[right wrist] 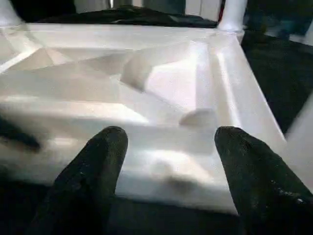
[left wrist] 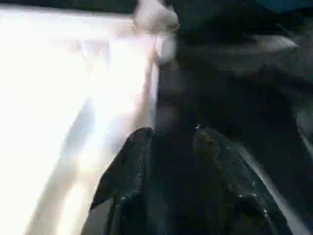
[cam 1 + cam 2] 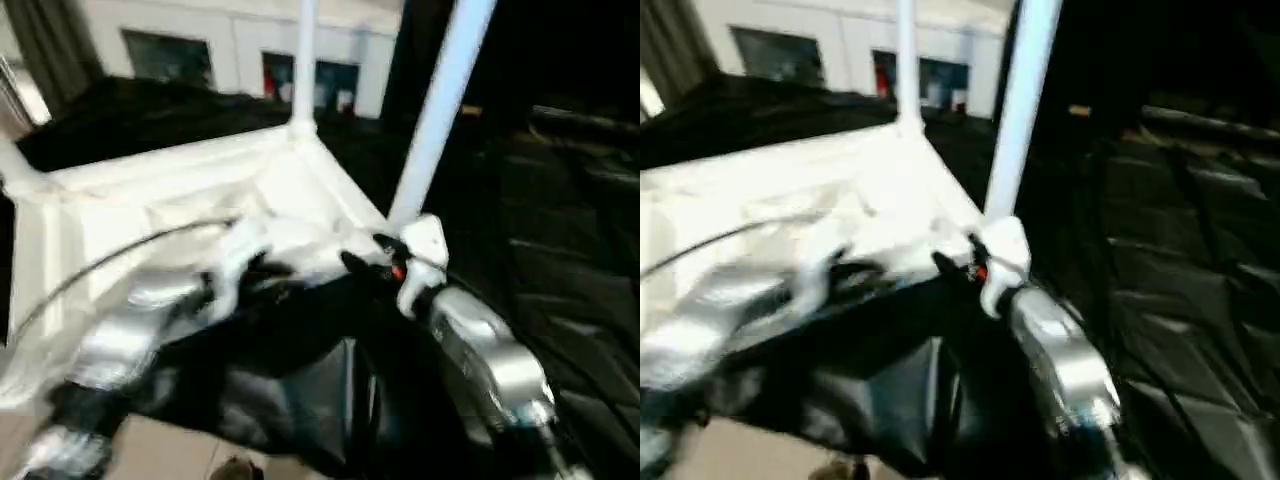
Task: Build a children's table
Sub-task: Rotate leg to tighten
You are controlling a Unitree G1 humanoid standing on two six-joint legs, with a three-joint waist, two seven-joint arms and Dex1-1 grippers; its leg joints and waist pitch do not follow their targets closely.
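- The right claw (image 1: pixel 168 142) stands wide apart, its two black fingers (image 1: pixel 95 166) spread over the near rim of the tabletop (image 1: pixel 146 83) with nothing between them; it is released and grasps nothing.
- In the head views the right claw (image 3: pixel 385 262) sits at the near right corner of the tabletop, just beside the base of the near leg (image 3: pixel 440 110); whether it touches the corner cannot be told through the blur.
- The left claw (image 2: pixel 171 142) is partly open, a dark gap between its two fingers (image 2: pixel 129 166), and nothing is gripped; it hangs beside the bright edge of the tabletop (image 2: pixel 73 98).
- The left arm (image 3: pixel 130 340) is motion-blurred at about 8 o'clock in the left eye view.
- The tabletop (image 3: pixel 180 200) lies upside down, ribbed underside up, on a dark surface (image 3: pixel 560 230), its long axis running from about 9 o'clock toward 3 o'clock.
- The near leg stands in the near right corner socket, its long axis rising toward 1 o'clock, slightly tilted.
- A second leg (image 3: pixel 305 60) stands upright in the far corner, pointing to 12 o'clock.
- A white cabinet (image 3: pixel 240 50) with dark glass doors stands behind, at 12 o'clock.
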